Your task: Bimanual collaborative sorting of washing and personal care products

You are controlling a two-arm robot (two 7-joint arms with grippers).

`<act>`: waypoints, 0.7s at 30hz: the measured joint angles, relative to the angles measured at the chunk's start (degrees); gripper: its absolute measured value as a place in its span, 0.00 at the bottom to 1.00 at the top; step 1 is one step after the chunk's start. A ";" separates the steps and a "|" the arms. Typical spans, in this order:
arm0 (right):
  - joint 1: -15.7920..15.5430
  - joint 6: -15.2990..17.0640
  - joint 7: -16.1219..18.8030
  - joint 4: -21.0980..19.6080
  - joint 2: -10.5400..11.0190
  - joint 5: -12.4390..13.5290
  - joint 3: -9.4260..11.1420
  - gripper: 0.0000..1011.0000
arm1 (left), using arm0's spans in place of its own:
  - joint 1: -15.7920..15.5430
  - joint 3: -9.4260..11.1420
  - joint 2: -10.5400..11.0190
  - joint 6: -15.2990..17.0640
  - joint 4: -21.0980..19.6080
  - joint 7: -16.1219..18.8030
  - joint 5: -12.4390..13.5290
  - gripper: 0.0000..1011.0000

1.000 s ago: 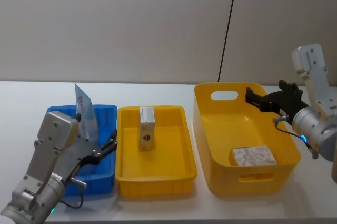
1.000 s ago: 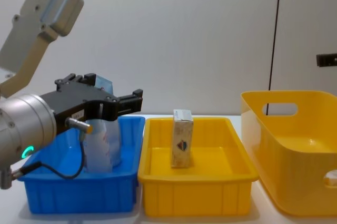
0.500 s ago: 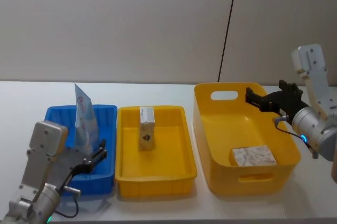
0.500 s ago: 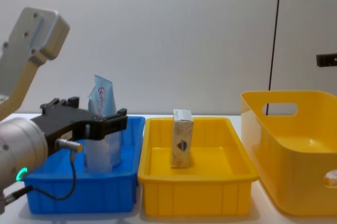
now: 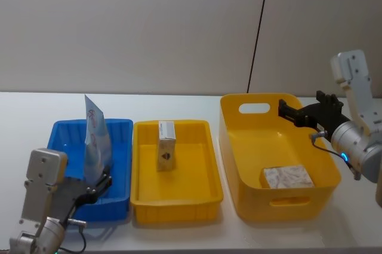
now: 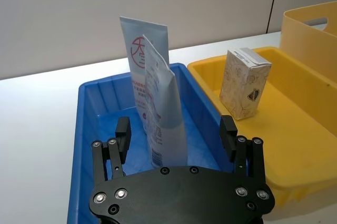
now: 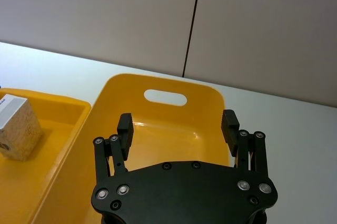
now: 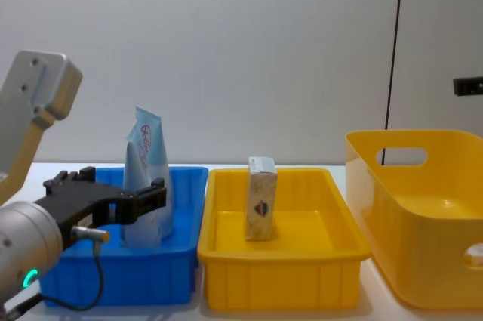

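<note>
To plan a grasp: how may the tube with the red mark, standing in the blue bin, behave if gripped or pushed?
The tube looks soft, its top crimped flat, so it probably dents when squeezed. Standing tall in the blue bin, it may tip easily.

Bright, even, diffuse light. Faint soft shadows on the tabletop [image 5: 179,233]. Small sheen inside the tub [image 7: 196,134] at 3 o'clock. Focus sharp.

No text legible, red looping logo on pale blue tube [image 6: 158,103] unreadable, dark emblem on cream carton [image 6: 244,83] indistinct
</note>
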 joint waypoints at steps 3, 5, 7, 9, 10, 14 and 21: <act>0.00 0.00 0.00 0.00 0.00 0.00 0.00 0.99 | -0.63 -0.05 -0.63 -0.65 1.46 -0.26 -0.04 0.99; 0.00 0.00 0.00 0.00 0.00 0.00 0.00 0.99 | -1.01 -0.05 -0.94 -0.94 2.18 -0.44 -0.04 0.99; 0.00 0.00 0.00 0.00 0.00 0.00 0.00 0.99 | -1.53 -0.06 -1.28 -1.41 3.05 -0.77 -0.04 0.99; 0.00 0.00 0.00 0.00 0.00 0.00 0.00 0.99 | -1.98 -0.06 -1.58 -1.70 3.78 -1.02 -0.03 0.99; 0.00 0.00 0.00 0.00 0.00 0.00 0.00 0.99 | -2.39 -0.06 -1.80 -1.97 4.36 -1.24 0.00 0.99; 0.00 0.00 0.00 0.00 0.00 0.00 0.00 0.99 | -3.49 -0.04 -2.35 -2.60 5.81 -1.83 0.12 0.99; 0.00 0.00 0.00 0.00 0.00 0.00 0.00 0.99 | -5.39 0.08 -3.09 -3.06 7.80 -2.76 0.68 0.99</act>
